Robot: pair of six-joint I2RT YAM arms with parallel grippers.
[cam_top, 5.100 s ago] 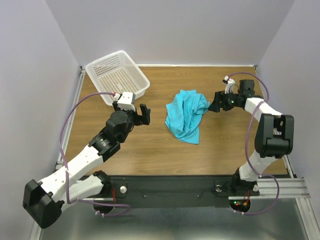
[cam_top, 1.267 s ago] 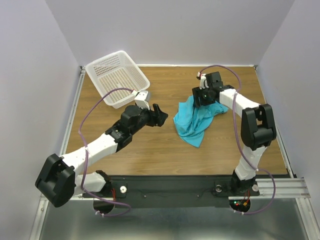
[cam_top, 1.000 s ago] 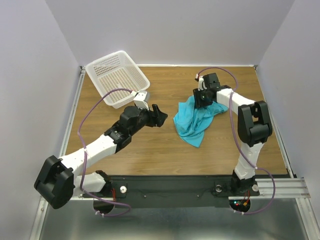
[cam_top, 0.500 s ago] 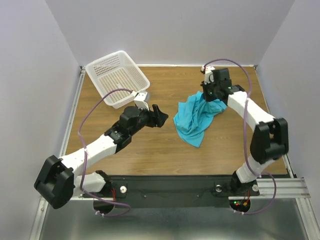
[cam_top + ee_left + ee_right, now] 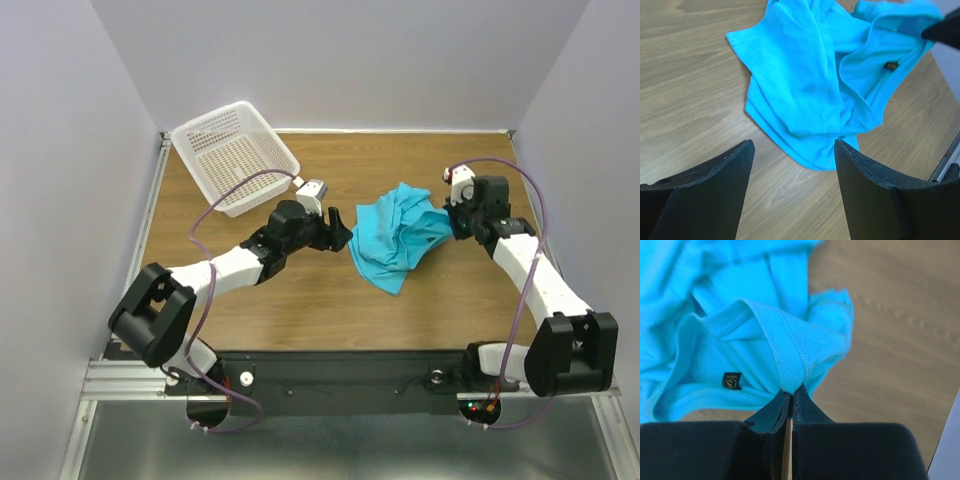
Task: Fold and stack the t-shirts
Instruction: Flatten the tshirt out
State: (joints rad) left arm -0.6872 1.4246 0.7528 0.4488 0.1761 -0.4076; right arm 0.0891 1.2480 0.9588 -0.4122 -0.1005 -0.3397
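Right of tabletop centre, turquoise t-shirt lies crumpled. Ribbed neckband pinched tight in right gripper, near size label; left gripper gapes empty just beside cloth's left edge. Fabric light, limp, likely to sag and bunch; best taken at neckband or shoulder seams.

bare table open nearer than the t-shirt; left gripper blocks its left, right gripper its right, basket well beyond left.
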